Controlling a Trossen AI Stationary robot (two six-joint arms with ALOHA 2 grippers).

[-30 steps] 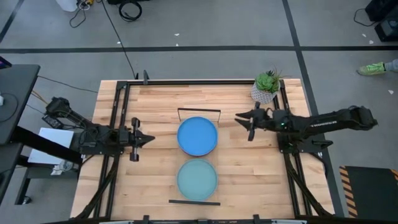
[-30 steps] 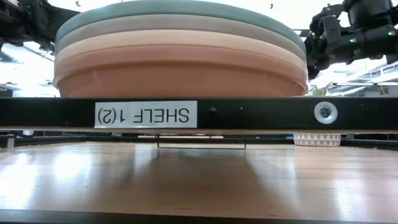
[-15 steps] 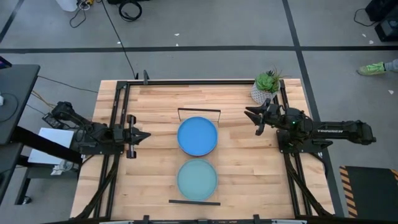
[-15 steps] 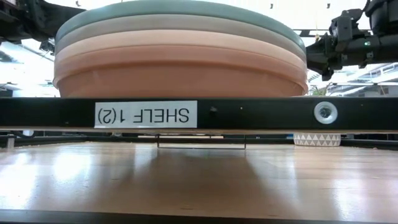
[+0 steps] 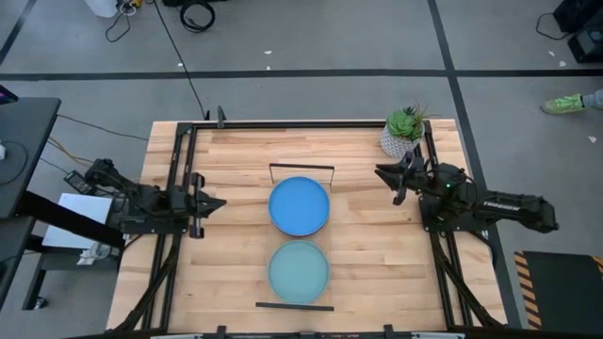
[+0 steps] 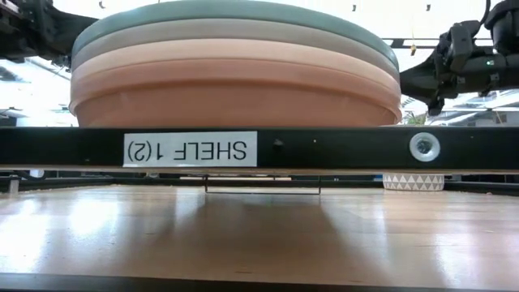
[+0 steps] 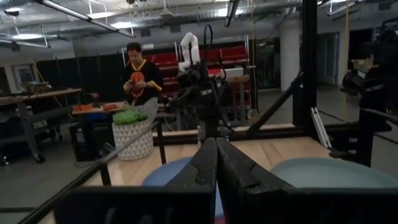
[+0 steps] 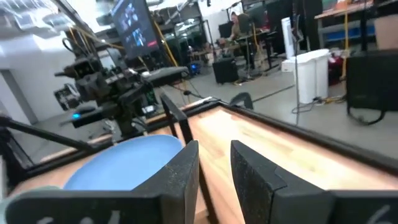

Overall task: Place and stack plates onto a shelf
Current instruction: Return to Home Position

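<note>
Two stacks of plates stand on the shelf (image 5: 301,168) between its black wire rails. The far stack (image 5: 300,205) has a blue plate on top; the near stack (image 5: 299,270) has a light aqua one. The low view shows the near stack (image 6: 235,81) from the side: aqua over tan, pink and orange layers, resting on the shelf's labelled front bar (image 6: 324,148). My left gripper (image 5: 220,203) is shut and hovers left of the stacks. My right gripper (image 5: 381,172) is open and hovers right of the blue stack. Neither touches a plate.
A white potted plant (image 5: 404,132) stands at the table's far right corner, just beyond my right gripper. Black frame rails (image 5: 179,188) run along the table's left and right sides. A person (image 7: 138,78) stands in the room behind the table.
Both arms have drawn back from the stacks. My left gripper has moved toward the table's left edge. My right gripper has moved toward the right edge and a little toward the far edge, nearer the plant, and has turned. The plates have stayed still.
</note>
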